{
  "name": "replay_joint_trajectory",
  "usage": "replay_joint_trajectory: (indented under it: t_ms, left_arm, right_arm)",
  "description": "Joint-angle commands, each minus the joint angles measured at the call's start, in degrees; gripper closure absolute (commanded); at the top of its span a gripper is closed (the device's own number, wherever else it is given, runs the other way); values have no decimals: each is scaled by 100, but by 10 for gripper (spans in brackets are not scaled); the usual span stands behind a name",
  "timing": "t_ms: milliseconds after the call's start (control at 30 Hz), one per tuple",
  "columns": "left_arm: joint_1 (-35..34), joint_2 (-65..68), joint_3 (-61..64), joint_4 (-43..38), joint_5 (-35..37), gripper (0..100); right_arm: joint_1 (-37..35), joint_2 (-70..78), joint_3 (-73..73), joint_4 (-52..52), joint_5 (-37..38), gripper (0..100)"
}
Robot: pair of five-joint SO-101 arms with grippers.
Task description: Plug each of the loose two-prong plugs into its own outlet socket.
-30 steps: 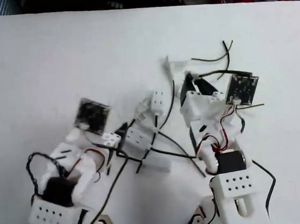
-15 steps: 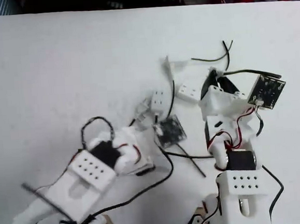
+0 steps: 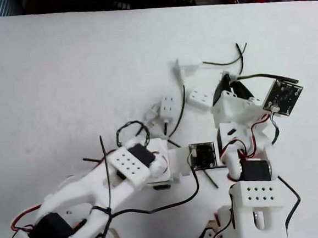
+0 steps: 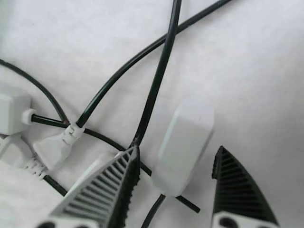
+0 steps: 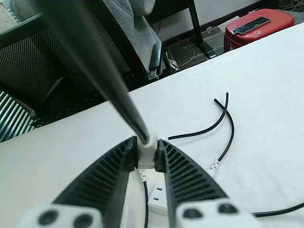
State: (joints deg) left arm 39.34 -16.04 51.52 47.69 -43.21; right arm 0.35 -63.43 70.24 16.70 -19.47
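**Status.** The right pincer [image 5: 147, 141] is clamped on a two-prong plug [image 5: 146, 156]; its black cable rises stiffly from the grip; the prongs are hidden. In the high view this pincer sits at 2 o'clock from centre, just beside an outlet socket [image 3: 200, 98]. A second outlet socket [image 3: 169, 106] lies at 12 o'clock from centre, and a loose plug [image 3: 184, 69] lies beyond both. The left pincer [image 4: 176, 152] stands with jaws apart astride a white housing [image 4: 185, 142]; whether this is a plug or a socket cannot be told.

**Hazards.**
- Black cables [image 4: 159, 80] cross close to one jaw of the left pincer; closing here would likely trap a cable along with the housing; lifting would then drag the attached parts.
- No fixing of the sockets to the tabletop [image 3: 61, 66] is visible; an off-axis push from the held plug would probably slide the socket rather than seat the prongs.
- The stiff cable may twist the plug in the grip.
- The two arms work close together at centre; a sideways sweep by either risks contact.

**Clearance.** The work cluster lies well apart from every tabletop edge; the far edge runs across 12 o'clock; open room lies from 9 to 11 o'clock and at 3 o'clock; withdraw upward first, then toward these sectors.
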Motion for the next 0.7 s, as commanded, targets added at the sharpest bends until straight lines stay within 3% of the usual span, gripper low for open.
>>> replay_joint_trajectory:
  t_ms: [0,167,367,500,667]
  left_arm:
    - [127,31,-158,-97,-62,836]
    - [391,-13,105,-88,-35,976]
    - [295,-497,123,571,-18,976]
    - [-251,-1613,141,1213,-18,976]
    - [-1604,-3055,149,1565,-18,976]
  right_arm:
    - [48,-92,-343,-136,-53,981]
    - [48,-92,-343,-136,-53,981]
    - [48,-92,-343,-136,-53,981]
    - [48,-92,-343,-136,-53,981]
    - [40,-92,-343,-136,-53,981]
